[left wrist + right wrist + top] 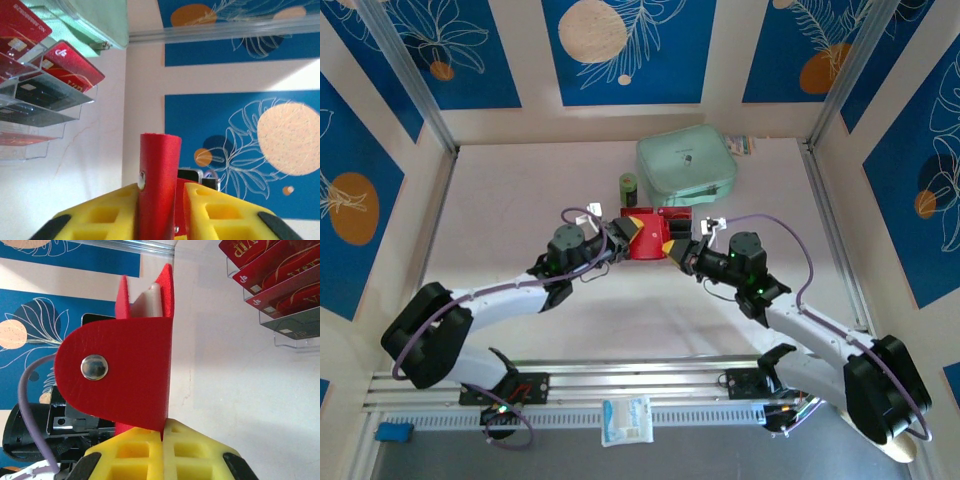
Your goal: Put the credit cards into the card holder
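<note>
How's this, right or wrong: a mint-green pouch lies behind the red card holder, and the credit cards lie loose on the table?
Wrong in one respect: the credit cards stand in a clear plastic tray, as the left wrist view shows. The rest holds.

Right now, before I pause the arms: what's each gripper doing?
Left gripper: around the card holder; grip cannot be told.
Right gripper: closed on the card holder.

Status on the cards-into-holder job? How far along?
Done: the card holder is held in the air between both arms. In hand: right pincer is shut on its flap; left pincer flanks the other edge, grip unclear. Left: all the loading. The credit cards sit in the clear tray; none is held or visibly pocketed.
</note>
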{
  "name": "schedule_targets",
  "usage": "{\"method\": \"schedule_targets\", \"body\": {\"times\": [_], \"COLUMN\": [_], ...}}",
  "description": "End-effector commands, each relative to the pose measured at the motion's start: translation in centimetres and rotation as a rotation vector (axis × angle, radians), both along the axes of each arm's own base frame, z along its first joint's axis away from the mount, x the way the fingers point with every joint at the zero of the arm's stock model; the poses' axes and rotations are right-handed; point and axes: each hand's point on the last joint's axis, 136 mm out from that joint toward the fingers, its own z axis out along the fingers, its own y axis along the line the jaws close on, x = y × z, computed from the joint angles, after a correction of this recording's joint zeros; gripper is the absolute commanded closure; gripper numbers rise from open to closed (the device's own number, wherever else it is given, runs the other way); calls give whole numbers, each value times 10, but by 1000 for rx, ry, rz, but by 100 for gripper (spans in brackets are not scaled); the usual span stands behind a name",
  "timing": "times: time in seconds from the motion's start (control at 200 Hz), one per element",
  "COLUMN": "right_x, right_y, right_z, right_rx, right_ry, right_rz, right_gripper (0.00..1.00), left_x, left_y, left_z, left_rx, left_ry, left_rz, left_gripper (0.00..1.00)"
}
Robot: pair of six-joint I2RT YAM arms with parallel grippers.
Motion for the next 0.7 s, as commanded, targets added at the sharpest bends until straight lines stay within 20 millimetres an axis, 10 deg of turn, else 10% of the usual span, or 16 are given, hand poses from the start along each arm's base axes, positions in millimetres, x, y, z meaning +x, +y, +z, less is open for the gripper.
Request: {"method": "schedule_targets", "body": {"times": [0.0,0.115,0.3,0.695], "right_x": [-7,-12,-21,-28], "right_y": [-6,-13,-23,-24], "right_z": [0,-4,-18,-37], "right_rx": [-8,-42,-81,-137], "right_ry": [-29,-47,-41,-28], "right_rz": [10,8,10,38], "right_gripper": [100,100,100,100], "left_x": [-9,-14,-18,-1], "left_y": [1,21,53,47], "left_z": [-16,-50,-73,-36], "left_rx": [58,164,354,876], "left_ry": [-20,13,20,-72], "left_rz": [-21,2,9,-206], "left_gripper": [35,0,0,0]}}
